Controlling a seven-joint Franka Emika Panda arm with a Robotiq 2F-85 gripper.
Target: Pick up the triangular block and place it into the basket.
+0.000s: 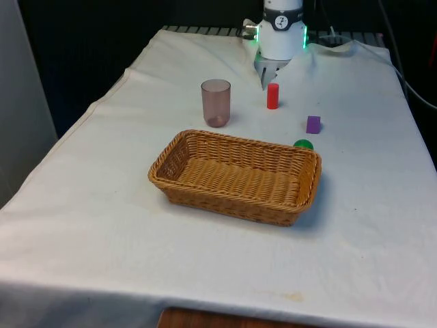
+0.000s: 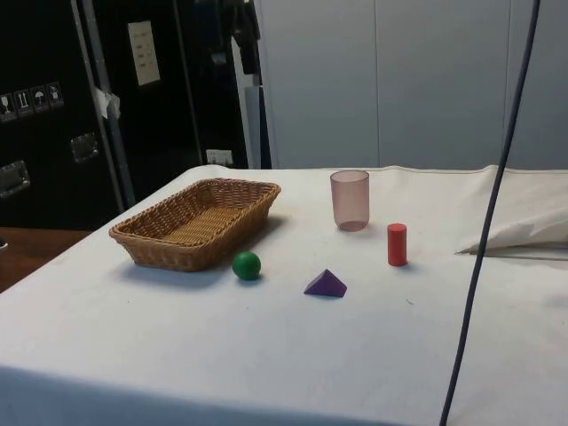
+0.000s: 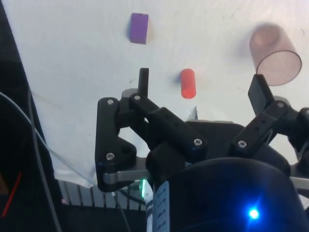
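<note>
The purple triangular block (image 1: 313,124) (image 2: 326,284) (image 3: 139,28) lies on the white cloth, just beyond the basket's far corner on the front view's right. The woven basket (image 1: 205,140) (image 2: 142,241) sits mid-table with nothing in it. My gripper (image 1: 268,74) (image 3: 202,82) hangs open high above the table by the basket's far side, in front of a red cylinder (image 1: 272,96) (image 2: 397,244) (image 3: 188,83). Its fingers (image 3: 144,79) hold nothing and are well apart from the purple block.
A translucent pink cup (image 1: 216,102) (image 2: 350,200) (image 3: 274,54) stands upright behind the basket. A green ball (image 1: 303,144) (image 2: 247,264) rests against the basket's far side, close to the purple block. A dark cable (image 2: 484,248) hangs across the side view.
</note>
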